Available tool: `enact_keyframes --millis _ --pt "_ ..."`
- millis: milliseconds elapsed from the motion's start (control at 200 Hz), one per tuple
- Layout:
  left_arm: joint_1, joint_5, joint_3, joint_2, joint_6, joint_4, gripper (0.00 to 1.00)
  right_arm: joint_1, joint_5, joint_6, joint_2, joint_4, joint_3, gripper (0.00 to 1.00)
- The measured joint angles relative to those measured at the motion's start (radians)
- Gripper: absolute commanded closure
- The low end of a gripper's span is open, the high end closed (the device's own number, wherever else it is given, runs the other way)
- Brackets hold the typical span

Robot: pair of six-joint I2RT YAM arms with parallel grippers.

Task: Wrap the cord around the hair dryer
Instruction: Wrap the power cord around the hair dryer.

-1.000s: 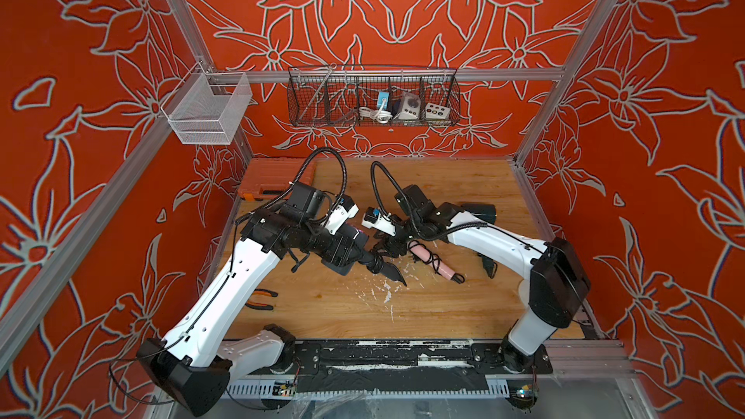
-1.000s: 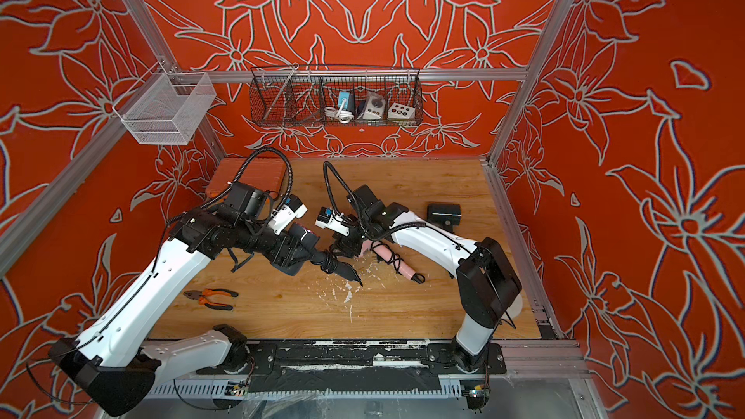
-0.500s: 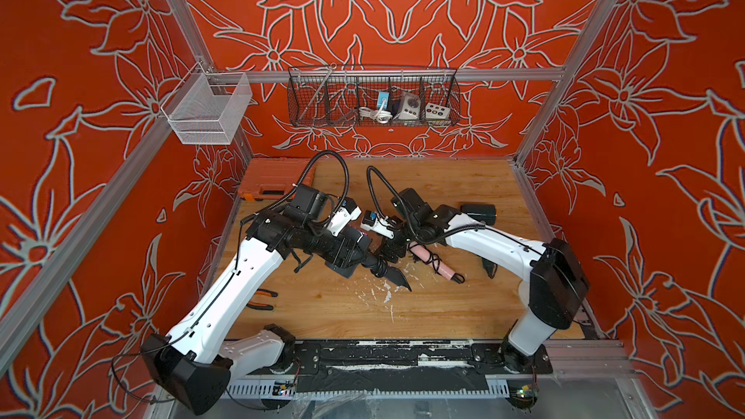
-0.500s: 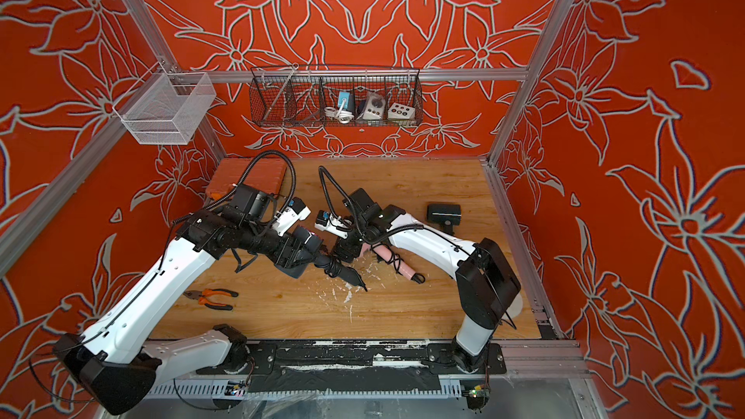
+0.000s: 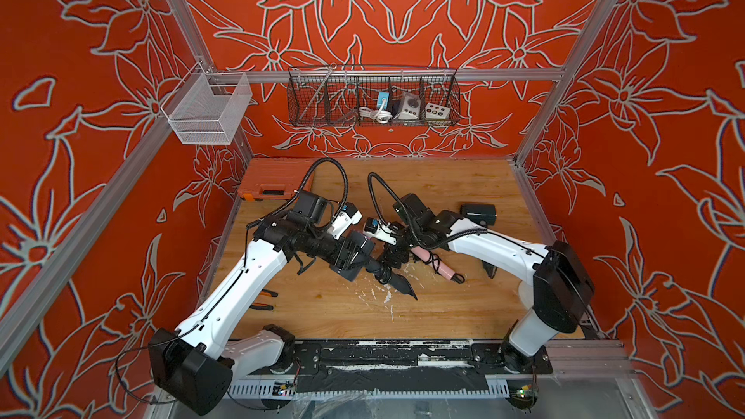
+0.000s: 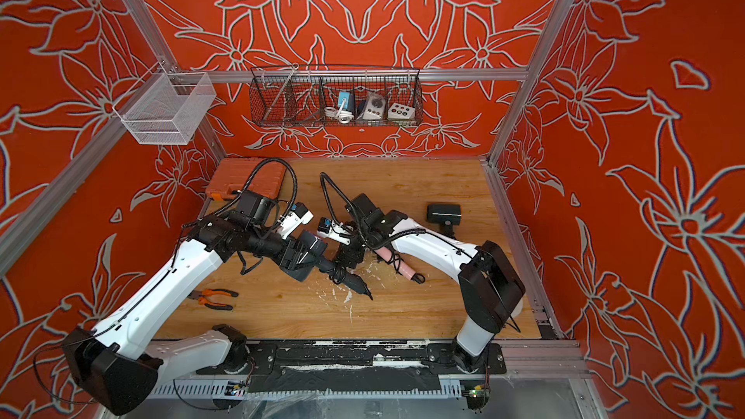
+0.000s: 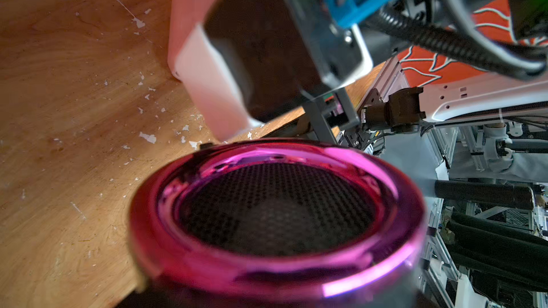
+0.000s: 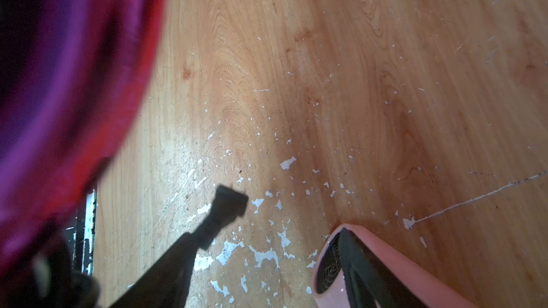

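One hair dryer [image 7: 275, 217] in left tool [image 5: 354, 257]; right tool [image 5: 393, 255] beside

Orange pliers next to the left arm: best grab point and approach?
Grip the pliers just behind the pivot, where the two orange handles run closest, pinching across both. Come straight down: they lie flat on the table, and the handles splay apart toward their ends.

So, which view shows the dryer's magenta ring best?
The left wrist view: the dryer's ring fills the frame, and its mesh is clear. The right wrist view shows only a blurred magenta edge. In both top views it is a tiny patch.
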Motion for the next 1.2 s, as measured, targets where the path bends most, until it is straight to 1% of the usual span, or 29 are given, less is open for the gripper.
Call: enact_keyframes --millis 355,565,676,756,991,1096,1196 --pt "0.001 0.036 -0.112 -0.057 -0.047 0.108 1.0 0.006 0.056 -0.01 0.014 -0.098 0.026 0.21" --pt "0.002 0.056 -0.115 -0.057 -0.058 0.121 1.0 0.001 0.116 0.03 0.021 -0.114 0.031 0.2" --pt "0.005 0.061 -0.113 -0.058 -0.058 0.125 1.0 -0.024 0.137 0.063 0.017 -0.133 0.056 0.19" --pt "0.007 0.062 -0.113 -0.058 -0.058 0.126 1.0 -0.053 0.143 0.086 0.005 -0.143 0.074 0.16" --pt "0.007 0.077 -0.105 -0.058 -0.066 0.125 1.0 -0.124 0.15 0.134 -0.085 -0.204 0.14 0.15" --pt "0.007 0.09 -0.084 -0.058 -0.072 0.125 1.0 -0.136 0.141 0.164 -0.174 -0.247 0.137 0.14" --pt "0.007 0.103 -0.063 -0.059 -0.078 0.126 1.0 -0.137 0.11 0.203 -0.292 -0.28 0.113 0.13"
